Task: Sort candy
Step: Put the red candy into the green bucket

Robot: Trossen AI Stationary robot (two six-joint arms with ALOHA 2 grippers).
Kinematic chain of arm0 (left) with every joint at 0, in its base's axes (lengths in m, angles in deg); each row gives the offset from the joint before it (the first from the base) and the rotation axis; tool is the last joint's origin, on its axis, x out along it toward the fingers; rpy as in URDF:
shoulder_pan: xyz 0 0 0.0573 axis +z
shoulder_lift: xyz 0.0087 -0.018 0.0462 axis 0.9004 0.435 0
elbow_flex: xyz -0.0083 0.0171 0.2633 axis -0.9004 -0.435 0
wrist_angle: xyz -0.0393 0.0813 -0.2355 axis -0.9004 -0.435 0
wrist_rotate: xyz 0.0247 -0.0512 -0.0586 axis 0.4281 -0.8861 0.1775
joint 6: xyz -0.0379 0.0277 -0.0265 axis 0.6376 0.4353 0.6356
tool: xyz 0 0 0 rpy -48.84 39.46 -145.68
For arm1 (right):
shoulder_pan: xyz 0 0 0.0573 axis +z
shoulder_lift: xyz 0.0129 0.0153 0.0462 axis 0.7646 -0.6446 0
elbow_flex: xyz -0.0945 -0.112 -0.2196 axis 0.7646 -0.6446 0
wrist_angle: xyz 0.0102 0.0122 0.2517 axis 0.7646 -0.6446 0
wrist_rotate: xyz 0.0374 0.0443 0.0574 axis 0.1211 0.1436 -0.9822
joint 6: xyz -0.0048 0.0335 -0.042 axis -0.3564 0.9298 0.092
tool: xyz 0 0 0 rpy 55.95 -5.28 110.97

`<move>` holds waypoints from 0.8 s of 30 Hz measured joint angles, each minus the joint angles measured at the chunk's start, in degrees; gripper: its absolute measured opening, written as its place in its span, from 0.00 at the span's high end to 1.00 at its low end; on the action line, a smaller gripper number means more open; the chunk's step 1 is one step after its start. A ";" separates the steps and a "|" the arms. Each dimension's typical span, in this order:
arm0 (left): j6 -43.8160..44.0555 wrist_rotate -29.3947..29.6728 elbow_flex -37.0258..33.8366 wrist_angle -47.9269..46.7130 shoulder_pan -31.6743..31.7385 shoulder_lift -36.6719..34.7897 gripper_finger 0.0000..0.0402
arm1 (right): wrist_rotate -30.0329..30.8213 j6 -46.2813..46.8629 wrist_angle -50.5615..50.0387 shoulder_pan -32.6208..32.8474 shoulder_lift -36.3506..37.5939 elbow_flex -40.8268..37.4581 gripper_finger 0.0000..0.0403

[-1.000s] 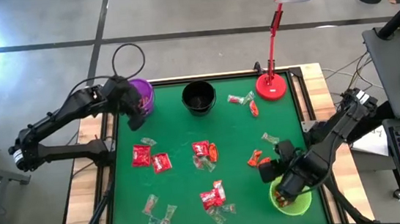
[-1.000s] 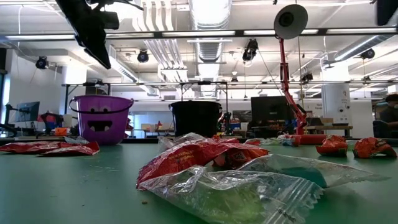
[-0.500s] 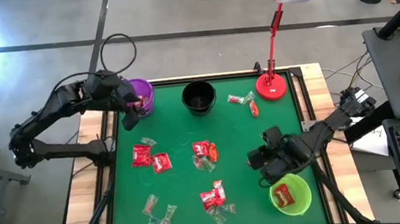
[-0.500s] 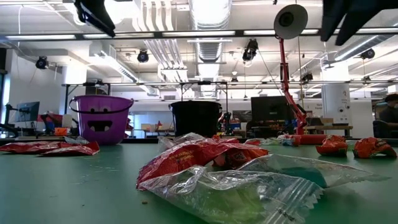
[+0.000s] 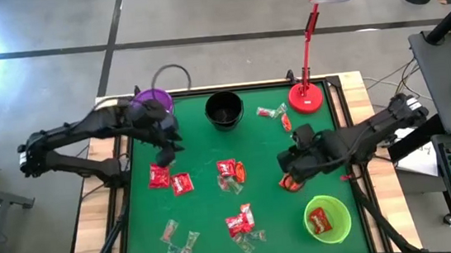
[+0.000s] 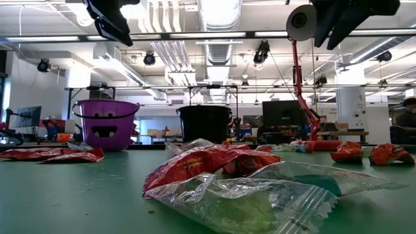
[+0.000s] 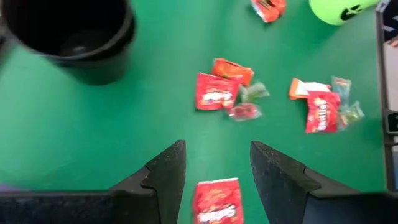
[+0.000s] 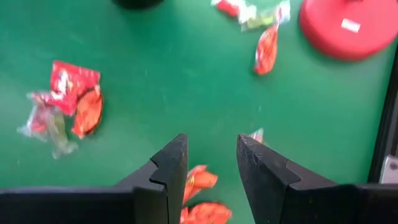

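- Whereas one second earlier the left gripper (image 5: 164, 151) had hung beside the purple bowl (image 5: 155, 101), it now stood over the green table (image 5: 205, 220), high above a red candy packet (image 5: 158, 177).
- In the left wrist view its fingers (image 7: 166, 171) stood apart with nothing between them; a red packet (image 7: 217, 200) lay on the cloth below the gap, its long axis running along the fingers' direction.
- The right gripper (image 5: 292, 167) had left the green bowl (image 5: 327, 220) and now hung over the orange candies (image 5: 291, 183) near the table's right side.
- Its fingers (image 8: 171, 163) were parted and empty, with orange wrappers (image 8: 199, 179) showing on the cloth beneath the gap.
- One red candy (image 5: 321, 219) lay inside the green bowl.
- The remaining candy was scattered: a red pair at left, a cluster at centre (image 5: 231, 173), a cluster near the front (image 5: 242, 222), clear wrappers at front left (image 5: 178, 237), and a few by the red lamp base (image 5: 306, 97).
- The orange piece (image 5: 286, 122) by the lamp lay with its long axis front to back.
- The black bowl (image 5: 224, 110) stood unmoved at the table's rear.
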 joint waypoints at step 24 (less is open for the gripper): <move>5.88 -0.03 4.63 18.89 -18.11 26.95 0.60 | 6.79 -25.94 0.37 -13.35 12.99 0.00 0.68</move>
